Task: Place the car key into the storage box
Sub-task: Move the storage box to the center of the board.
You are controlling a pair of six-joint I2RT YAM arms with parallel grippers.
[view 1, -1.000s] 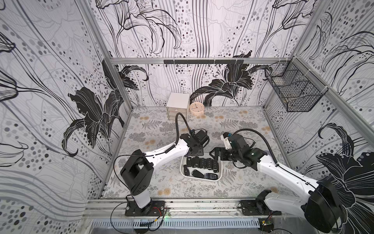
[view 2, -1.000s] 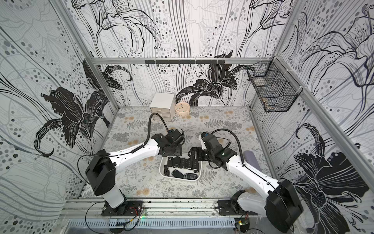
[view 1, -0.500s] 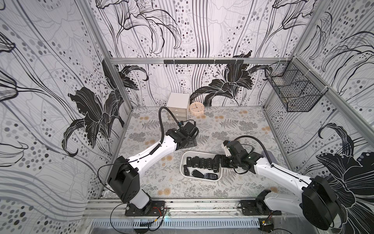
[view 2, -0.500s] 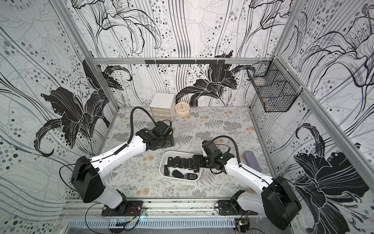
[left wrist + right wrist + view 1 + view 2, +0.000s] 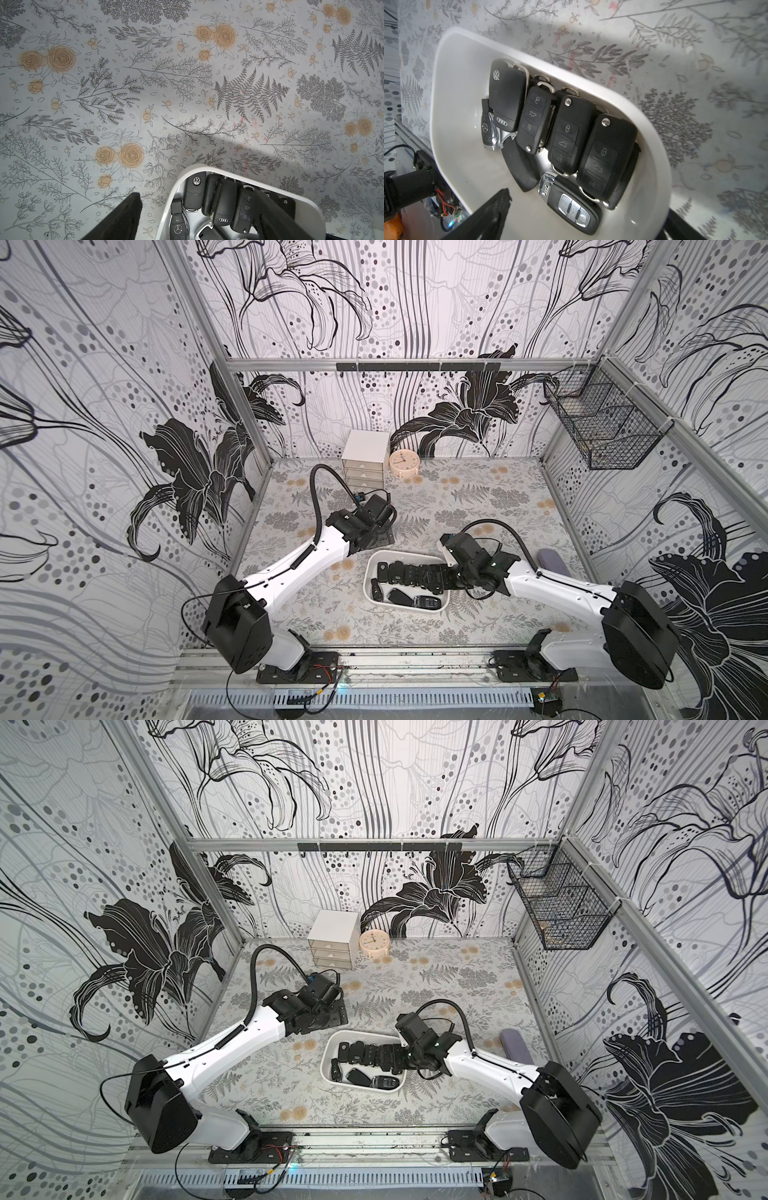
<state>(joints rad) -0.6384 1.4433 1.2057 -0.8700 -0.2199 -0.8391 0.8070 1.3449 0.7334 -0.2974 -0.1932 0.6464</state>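
left fingers (image 5: 124, 218) spread, empty, storage box (image 5: 165, 209) corner between them, right fingers (image 5: 488, 218) spread astride its end wall, car keys (image 5: 566, 133) piled just ahead, worktop (image 5: 145, 93) beneath

1. The storage box (image 5: 366, 578) is coloured plain white.
2. The car keys (image 5: 409, 572) are finished black, some trimmed silver.
3. The table covering (image 5: 478, 497) is printed with grey ferns and orange roses.
4. The walls (image 5: 395, 302) are patterned with black lilies and grey dots.

Bright even light, soft shadows, right wrist view's background blurred
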